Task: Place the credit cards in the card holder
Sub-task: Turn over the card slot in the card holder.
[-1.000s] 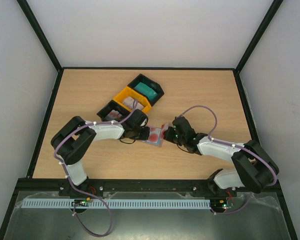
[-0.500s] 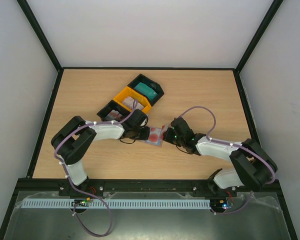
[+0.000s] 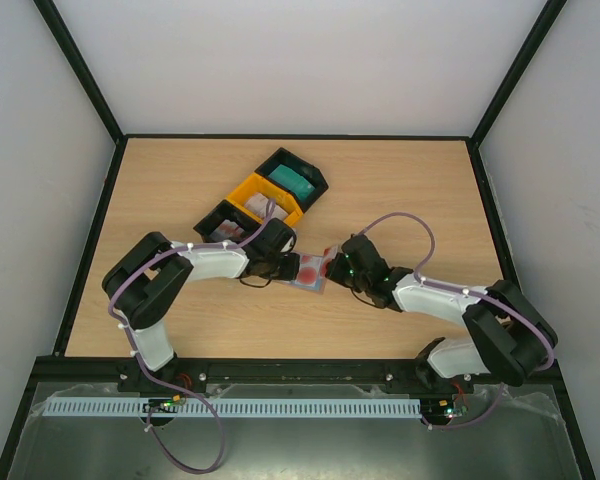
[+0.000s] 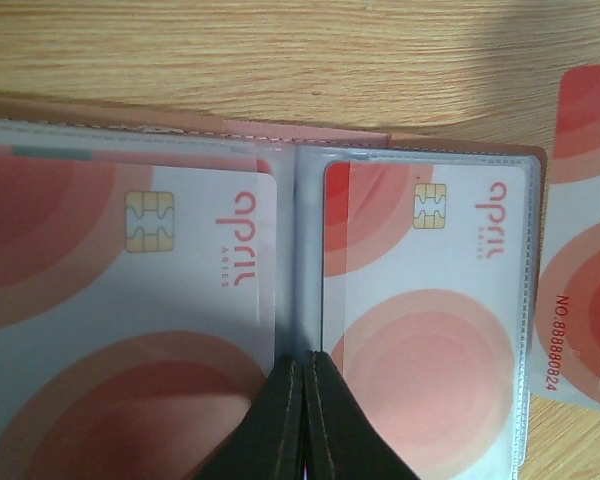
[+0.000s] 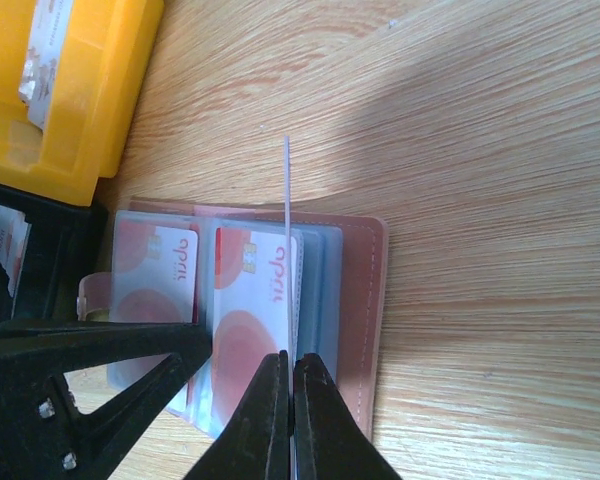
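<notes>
The card holder (image 5: 362, 300) is pinkish-brown with pale stitching and clear, bluish-grey pockets. The cards (image 4: 430, 330) in it are white with concentric red and salmon circles, gold chips and red lettering. A yellow tray (image 5: 90, 100) adjoins a black tray (image 3: 280, 157) holding teal cards (image 3: 296, 181). The tabletop (image 3: 400, 190) is light wood grain.

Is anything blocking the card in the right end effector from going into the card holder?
Nothing visible. The credit card stands upright at the card holder's sleeves; the left end effector rests on the centre fold, beside it.
</notes>
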